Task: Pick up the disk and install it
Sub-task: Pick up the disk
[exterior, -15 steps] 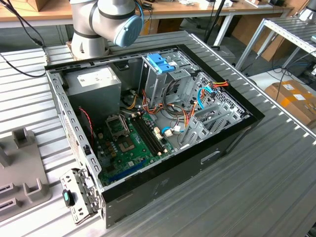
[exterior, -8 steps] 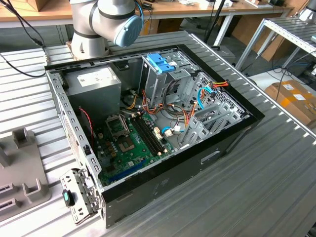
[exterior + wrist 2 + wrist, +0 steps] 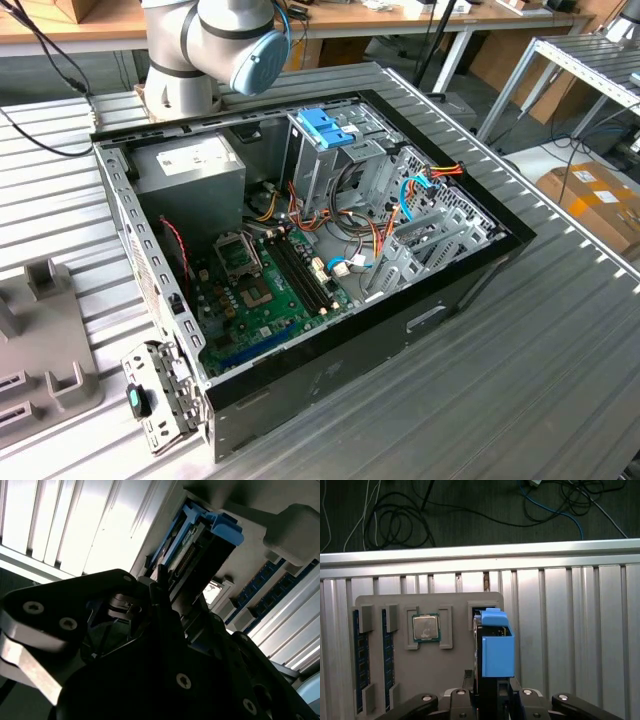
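i'm at the pick-up step, poised over the grey tray (image 3: 455,672) that lies on the ribbed bench (image 3: 570,630). the disk (image 3: 497,650) stands on edge at the tray's slot, its light-blue carrier facing me. a processor chip (image 3: 426,628) and memory sticks (image 3: 357,670) sit in their own recesses beside it. in the first wrist view my end effector (image 3: 492,695) is right at the disk's near end. in the second wrist view the disk (image 3: 200,545) rises straight ahead of it, connector edge showing. my end effector is clenched on the carrier, but i cannot tell whether the disk has left its slot.

in the exterior view the open computer case (image 3: 330,375) lies on the bench at the exterior view's right of the tray (image 3: 40,350). its upright drive cage (image 3: 325,150) has no disk in it, so installation is not yet done.

as i judge it, this step calls for a square, firm hold on the carrier, with the disk kept upright so it doesn't bind in the slot.
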You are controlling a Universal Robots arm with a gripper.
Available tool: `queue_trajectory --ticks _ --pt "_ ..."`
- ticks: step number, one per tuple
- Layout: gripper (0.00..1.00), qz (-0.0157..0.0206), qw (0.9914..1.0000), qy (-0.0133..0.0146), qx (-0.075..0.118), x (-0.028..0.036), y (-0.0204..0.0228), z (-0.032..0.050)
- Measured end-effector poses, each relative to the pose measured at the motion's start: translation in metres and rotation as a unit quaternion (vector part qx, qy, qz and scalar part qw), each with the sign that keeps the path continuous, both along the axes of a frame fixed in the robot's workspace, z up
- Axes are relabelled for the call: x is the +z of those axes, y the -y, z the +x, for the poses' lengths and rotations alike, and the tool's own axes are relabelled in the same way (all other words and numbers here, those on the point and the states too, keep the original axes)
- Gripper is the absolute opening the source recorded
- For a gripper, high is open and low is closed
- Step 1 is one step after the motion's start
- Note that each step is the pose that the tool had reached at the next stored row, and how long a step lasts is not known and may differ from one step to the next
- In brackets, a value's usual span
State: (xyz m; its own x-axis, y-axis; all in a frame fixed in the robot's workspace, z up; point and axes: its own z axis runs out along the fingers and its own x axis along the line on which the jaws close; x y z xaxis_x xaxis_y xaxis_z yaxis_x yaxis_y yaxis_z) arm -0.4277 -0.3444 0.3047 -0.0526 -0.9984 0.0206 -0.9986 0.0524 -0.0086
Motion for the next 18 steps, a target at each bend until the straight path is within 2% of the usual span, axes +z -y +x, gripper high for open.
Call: queue_trajectory --ticks 10,14,16,18 --pt "0.35 -0.0001 1.0 0.0001 0.0 0.0006 0.0 0.0" --pt "0.35 -0.0001 1.0 0.0001 0.0 0.0148 0.0 0.0" --pt "0.35 -0.0001 1.0 0.0 0.0 0.0187 0.0 0.0" --pt "0.35 -0.0001 1.0 0.0002 0.0 0.0186 0.0 0.0"
